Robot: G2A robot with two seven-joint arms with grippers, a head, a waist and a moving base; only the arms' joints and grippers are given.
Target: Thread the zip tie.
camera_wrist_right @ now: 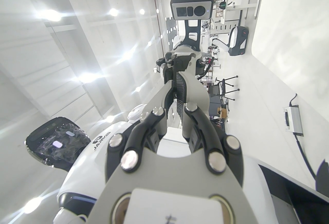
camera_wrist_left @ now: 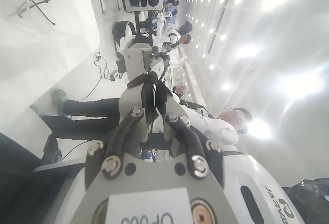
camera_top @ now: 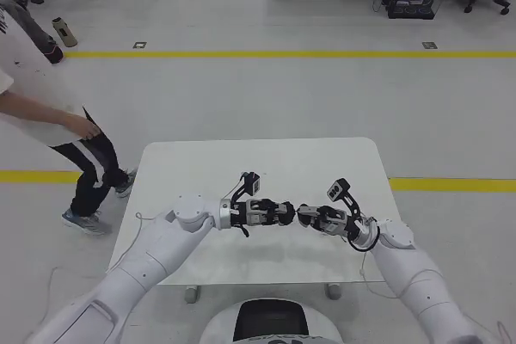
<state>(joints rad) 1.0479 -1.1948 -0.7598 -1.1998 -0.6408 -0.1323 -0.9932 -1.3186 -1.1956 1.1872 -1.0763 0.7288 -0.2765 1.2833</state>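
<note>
Left jaws clamp black zip tie (camera_wrist_left: 147, 99).

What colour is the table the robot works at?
The table is plain white. It shows best in the top view.

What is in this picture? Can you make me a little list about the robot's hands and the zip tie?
table: white
left hand: over the table, shut on the zip tie
right hand: facing the left hand, tips close together
zip tie: black, runs from the left hand toward the right hand
spare ties: black and white, lying apart from the hands
</note>
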